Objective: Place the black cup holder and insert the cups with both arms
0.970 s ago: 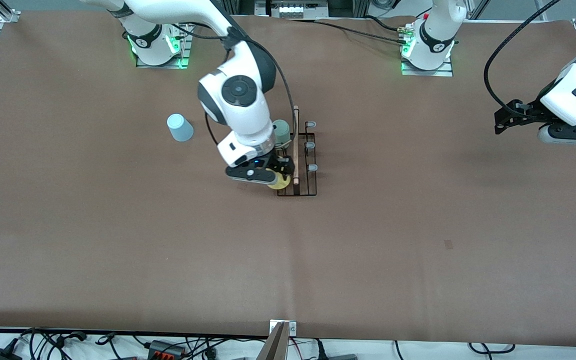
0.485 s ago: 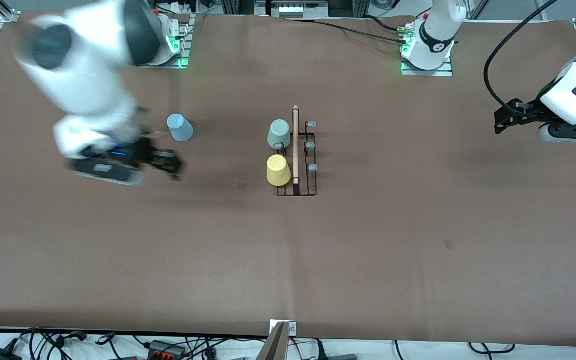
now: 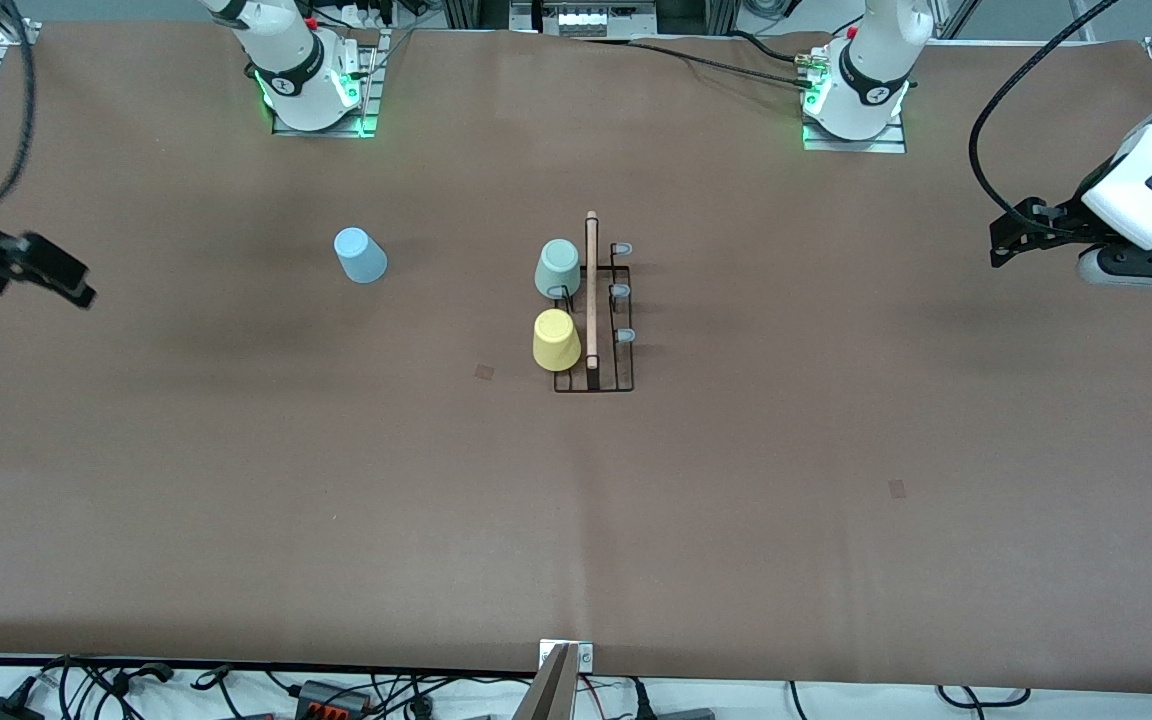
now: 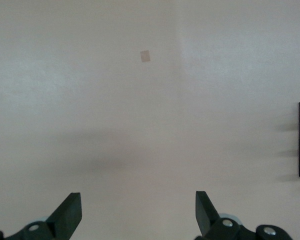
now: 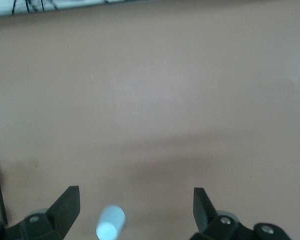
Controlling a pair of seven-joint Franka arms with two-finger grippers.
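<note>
The black cup holder (image 3: 596, 320) stands upright at the middle of the table (image 3: 736, 500), its wooden rod (image 3: 592, 290) running along the top. Two cups hang on its pegs on the side toward the right arm's end: the mint green cup (image 3: 558, 268) and, nearer the front camera, the yellow cup (image 3: 556, 340). Three blue-grey peg tips (image 3: 623, 291) on the side toward the left arm's end are bare. The light blue cup (image 3: 360, 255) sits upside down on the table, well apart from the holder, toward the right arm's end.

The right claw (image 3: 36, 268) hangs over the table edge at the right arm's end, fingers spread wide and holding nothing. The left claw (image 4: 139, 215) waits over the left arm's end of the table, also spread open and unloaded.
</note>
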